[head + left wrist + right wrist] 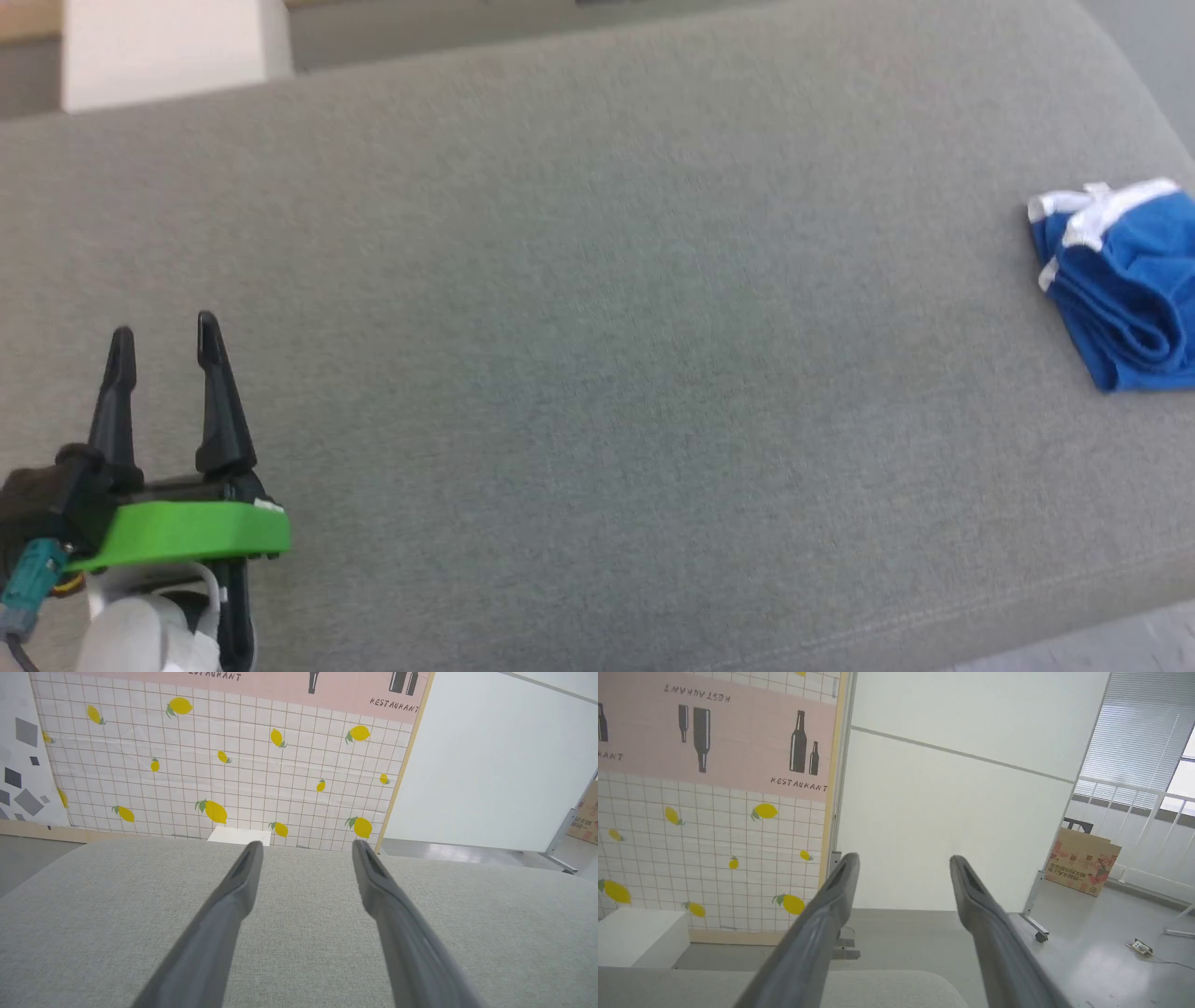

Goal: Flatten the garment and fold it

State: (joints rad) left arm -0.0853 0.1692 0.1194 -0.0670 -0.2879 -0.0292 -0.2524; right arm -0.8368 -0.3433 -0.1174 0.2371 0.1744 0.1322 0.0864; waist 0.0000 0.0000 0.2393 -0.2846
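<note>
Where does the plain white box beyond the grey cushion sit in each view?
Head view: the plain white box is at top left, beyond the grey fabric cushion.
Left wrist view: white box at centre, at the cushion's far edge.
Right wrist view: white box at lower left, beyond the cushion.
Shared landmark: the cushion; the lemon-print wall joins both wrist views.

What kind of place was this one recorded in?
Probably a staged test room, not a home: a printed lemon-and-"RESTAURANT" backdrop, a white partition on casters, and a cardboard box on bare floor. The blue shorts lie on a grey upholstered surface.
</note>
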